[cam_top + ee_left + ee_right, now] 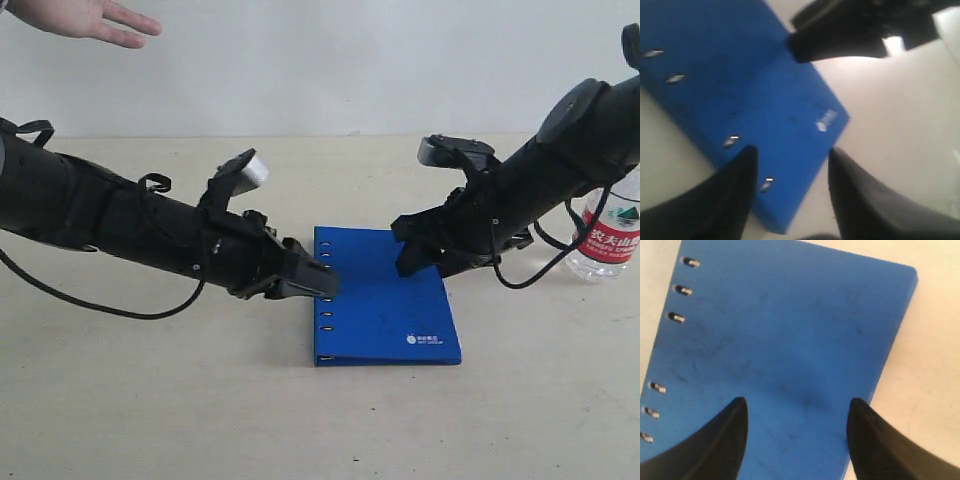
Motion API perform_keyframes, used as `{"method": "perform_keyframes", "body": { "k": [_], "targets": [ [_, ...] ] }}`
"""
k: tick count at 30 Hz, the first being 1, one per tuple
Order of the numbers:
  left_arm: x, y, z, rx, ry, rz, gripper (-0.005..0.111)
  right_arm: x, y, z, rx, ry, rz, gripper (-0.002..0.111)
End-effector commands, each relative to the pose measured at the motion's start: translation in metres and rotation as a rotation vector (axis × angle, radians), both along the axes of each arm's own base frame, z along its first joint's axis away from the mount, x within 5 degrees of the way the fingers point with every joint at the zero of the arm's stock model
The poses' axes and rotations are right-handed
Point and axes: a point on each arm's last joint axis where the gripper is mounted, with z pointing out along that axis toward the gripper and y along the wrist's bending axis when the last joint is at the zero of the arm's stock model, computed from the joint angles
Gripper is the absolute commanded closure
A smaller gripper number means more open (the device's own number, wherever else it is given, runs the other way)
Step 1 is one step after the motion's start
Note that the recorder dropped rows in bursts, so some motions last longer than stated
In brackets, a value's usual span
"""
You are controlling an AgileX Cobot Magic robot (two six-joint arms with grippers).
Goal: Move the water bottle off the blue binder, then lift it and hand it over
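Open human hand (85, 20) waiting upper left. Left black gripper (315, 285) hovering at spine of flat bright-blue ring binder (385, 310), jaws apart. Right black gripper (415, 255) hovering over binder, jaws apart. Clear red-capped plastic water bottle (608, 235) standing on table (150, 420), right of binder. Likely binder lift beginning; next calls for pinching binder edge.

**Legible Markings: Bottle Label, Binder Logo**

1. Clear plastic water bottle (596, 266): red label band (612, 240) with white Chinese characters, apparently 农夫山, cut off at the frame edge.
2. Flat bright-blue ring binder (385, 300): small white corner logo (424, 340), lettering too small to read.

Pale table (150, 400): blue binder (385, 300), water bottle (610, 240)
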Motion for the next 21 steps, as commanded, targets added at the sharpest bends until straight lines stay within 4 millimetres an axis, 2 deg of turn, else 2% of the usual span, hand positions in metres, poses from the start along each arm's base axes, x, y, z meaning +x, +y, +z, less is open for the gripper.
{"method": "perform_keyframes", "body": {
  "k": [1, 7, 10, 12, 15, 21],
  "targets": [
    [0.015, 0.022, -0.006, 0.077, 0.016, 0.161, 0.053, 0.007, -0.005, 0.003, 0.013, -0.008, -0.185, 0.056],
    [0.015, 0.022, -0.008, 0.084, 0.02, 0.162, 0.054, 0.006, -0.011, -0.004, -0.061, 0.031, -0.224, 0.056],
    [0.016, 0.022, -0.032, 0.088, 0.102, 0.199, 0.054, 0.002, -0.009, -0.031, -0.067, 0.135, -0.185, 0.056],
    [0.014, 0.019, -0.042, 0.058, 0.166, 0.197, 0.054, 0.0, -0.006, -0.041, -0.058, 0.162, -0.139, 0.056],
    [0.013, 0.018, -0.043, 0.049, 0.172, 0.185, 0.054, -0.002, 0.001, -0.048, 0.011, 0.172, -0.061, 0.056],
    [0.017, 0.013, -0.036, 0.008, 0.116, 0.124, 0.054, -0.008, 0.021, -0.058, 0.258, 0.203, 0.08, 0.056]
  ]
}}
